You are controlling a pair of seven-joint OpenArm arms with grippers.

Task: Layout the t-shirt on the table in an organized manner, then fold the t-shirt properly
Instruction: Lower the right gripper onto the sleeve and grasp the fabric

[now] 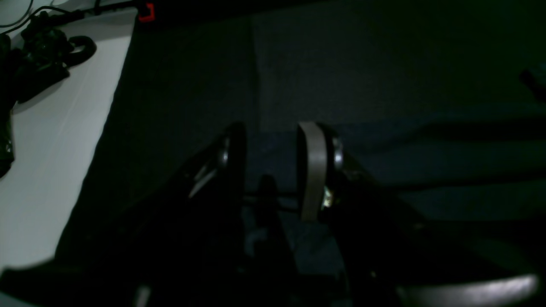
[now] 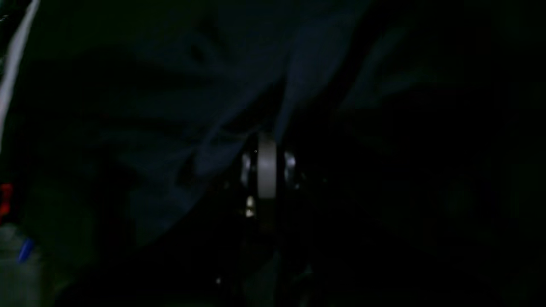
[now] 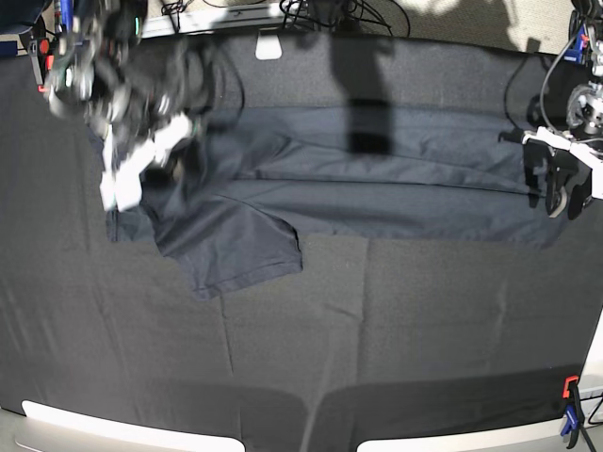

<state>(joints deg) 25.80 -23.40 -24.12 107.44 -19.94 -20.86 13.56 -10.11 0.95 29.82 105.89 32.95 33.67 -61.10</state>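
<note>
You had the right gripper (image 2: 266, 164) pressed shut amid folds at the t-shirt (image 3: 377, 184)'s bunched end, left gripper (image 1: 273, 162) spread and empty over its far edge; shirt lay long across the table (image 3: 424, 320), so one-sided pulling risked dragging and bunching

Orange-and-blue clamp (image 3: 569, 408) sat at near right corner, upright on the edge. Another clamp (image 3: 39, 52), reddish, showed at far left corner, partly hidden. Tangle of black cables (image 3: 330, 11) ran along the far edge, w/ a small pale tag-like piece (image 3: 268, 45) just beside them. In left wrist view, a black cable bundle (image 1: 47, 47) lay on a pale surface (image 1: 51, 149).
</note>
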